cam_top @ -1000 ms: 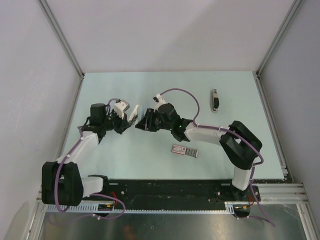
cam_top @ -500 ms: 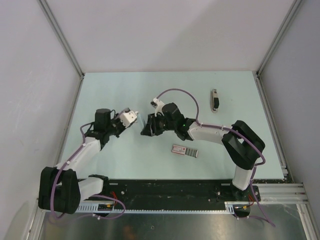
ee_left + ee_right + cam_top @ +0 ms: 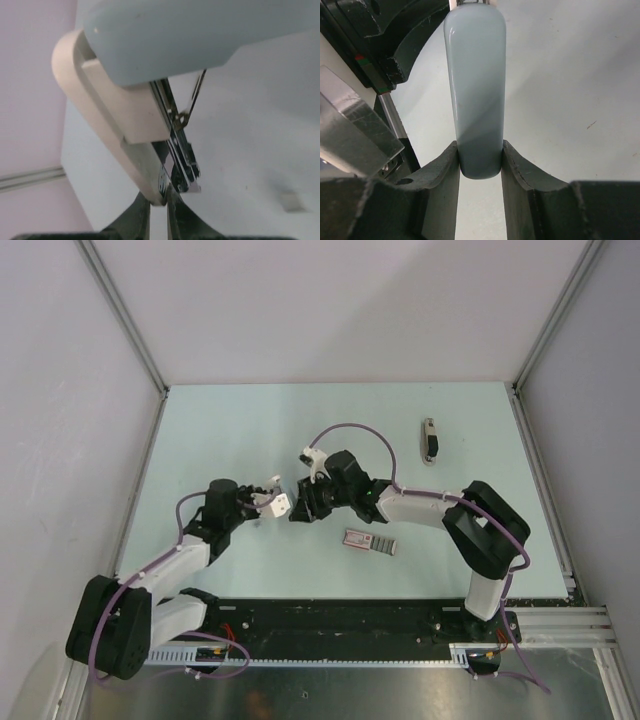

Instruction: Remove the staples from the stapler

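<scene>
From above, the stapler (image 3: 277, 503) is held over the middle of the desk (image 3: 230, 420), between left jaws and right jaws. Left wrist: the jaws pinch only the cream base's edge, leaving the metal magazine (image 3: 182, 150) exposed; so thin a hold could slip. Right wrist: the jaws clamp the blue-grey lid (image 3: 476, 90); pulling apart might twist it free. Staples not discernible.

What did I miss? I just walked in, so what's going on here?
Both arms hold one stapler between them. The left end effector pinches the end of its cream base. The right end effector clamps its pale blue top. It stands open, with the metal magazine showing. A red-and-white box lies nearby.
</scene>
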Tool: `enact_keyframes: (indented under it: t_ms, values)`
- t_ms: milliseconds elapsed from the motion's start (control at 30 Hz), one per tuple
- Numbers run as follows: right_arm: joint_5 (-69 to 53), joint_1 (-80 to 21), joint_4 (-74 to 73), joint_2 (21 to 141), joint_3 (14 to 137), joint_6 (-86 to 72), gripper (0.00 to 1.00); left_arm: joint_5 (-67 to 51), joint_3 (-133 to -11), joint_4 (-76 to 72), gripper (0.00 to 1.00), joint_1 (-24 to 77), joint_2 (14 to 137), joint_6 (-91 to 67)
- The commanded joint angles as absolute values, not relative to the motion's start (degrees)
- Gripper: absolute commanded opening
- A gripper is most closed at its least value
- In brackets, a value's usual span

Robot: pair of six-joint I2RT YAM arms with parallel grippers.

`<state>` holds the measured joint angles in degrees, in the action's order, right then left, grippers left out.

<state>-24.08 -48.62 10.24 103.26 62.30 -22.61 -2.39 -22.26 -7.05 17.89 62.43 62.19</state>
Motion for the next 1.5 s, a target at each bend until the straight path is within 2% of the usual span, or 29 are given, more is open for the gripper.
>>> enact_keyframes:
  t_ms: [0,133,200,367,467,667,833,900,1000,1033,1067,1133,1167,1333,1467]
  values:
    - [-22.0,-47.7,16.4,102.0,63.3,-23.9,0.0,2.3,-19.7,-10.0,0.02,19.4,61.5,70.0]
    - [-22.3,-47.9,18.4,102.5,63.3,-25.4,0.0,2.9,-19.1,-10.2,0.02,20.0,61.0,68.8]
    - [-22.5,-47.8,20.4,102.5,63.3,-26.7,0.0,1.4,-22.0,-5.4,0.04,20.2,60.9,64.0]
    - [-22.2,-47.3,27.7,101.9,63.4,-31.9,0.0,-12.9,-34.2,14.6,0.26,20.3,61.0,46.2]
    - [-21.3,-47.1,31.1,101.4,63.4,-34.4,0.0,-22.5,-38.4,21.8,0.32,20.4,60.4,39.1]
    - [-20.7,-46.9,32.5,101.0,63.8,-36.1,0.0,-38.2,-41.8,29.1,0.32,20.3,61.0,31.8]
    - [-19.9,-47.0,30.2,100.0,63.7,-34.6,0.0,-42.2,-44.2,30.0,0.35,20.1,61.1,27.4]
    - [-18.6,-46.9,27.4,99.3,64.1,-32.9,0.0,-40.8,-46.3,30.0,0.38,18.8,60.9,26.3]
    - [-16.3,-46.8,18.6,98.7,66.4,-28.9,0.0,-39.1,-51.9,29.9,0.5,12.3,61.0,24.0]
    - [-15.5,-46.9,15.5,98.7,67.2,-27.5,0.0,-38.4,-54.6,29.9,0.56,9.0,61.5,22.9]
    - [-14.8,-47.0,12.5,98.8,68.0,-26.1,0.0,-38.0,-56.9,29.9,0.67,5.7,62.1,22.1]
    - [-13.2,-47.5,6.7,99.0,69.4,-23.7,0.0,-38.6,-60.9,29.9,0.84,-0.8,64.0,20.3]
    - [-12.1,-47.9,3.9,99.3,70.2,-22.5,0.0,-39.0,-62.4,29.9,0.88,-3.4,65.0,19.6]
    - [-6.0,-51.1,-11.6,104.3,77.6,-17.9,0.0,-39.5,-64.9,30.1,0.98,-8.9,68.5,17.1]
    - [-2.5,-54.0,-25.0,112.7,88.8,-15.1,0.0,-40.4,-63.8,30.1,0.99,-9.3,68.1,15.8]
